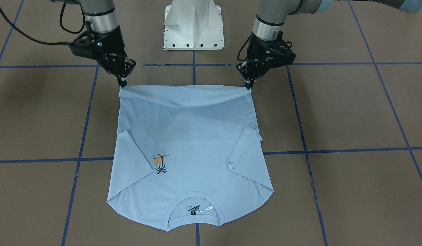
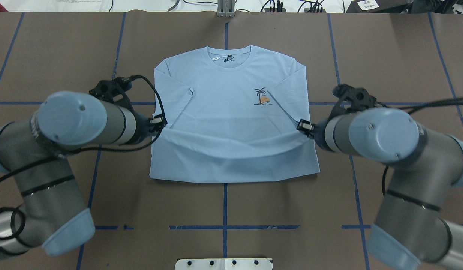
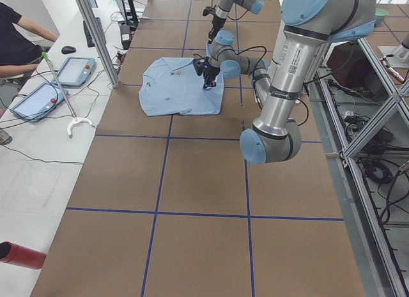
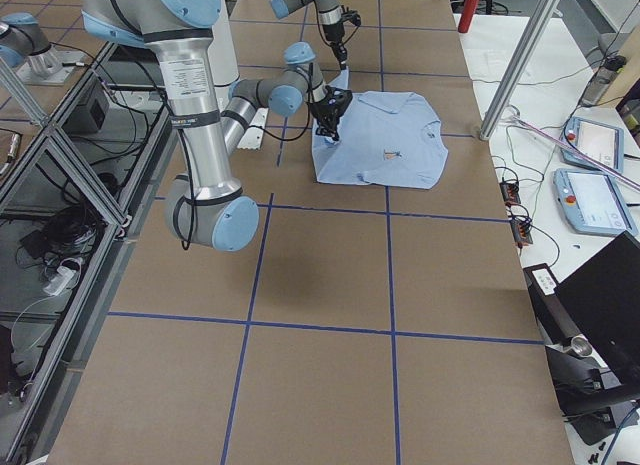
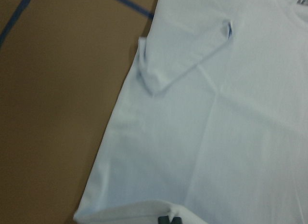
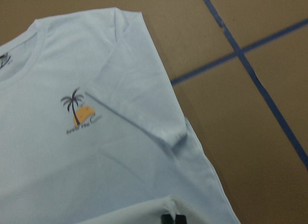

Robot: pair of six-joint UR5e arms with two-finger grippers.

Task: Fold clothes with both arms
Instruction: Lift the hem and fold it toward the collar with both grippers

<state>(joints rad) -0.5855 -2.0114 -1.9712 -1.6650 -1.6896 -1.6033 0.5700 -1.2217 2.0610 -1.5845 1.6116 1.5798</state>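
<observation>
- Pinching a hem corner each, the left pincer and right pincer hold the light blue T-shirt partly doubled over, collar end flat on the desk.
- Uneven travel could skew the fold; a slipped corner would drop it short.

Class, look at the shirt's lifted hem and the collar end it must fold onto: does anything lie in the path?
Nothing visible does. The left hand and right hand each pinch a hem corner of the T-shirt; between them and the collar lies only the shirt's own front, sleeves folded in.
</observation>
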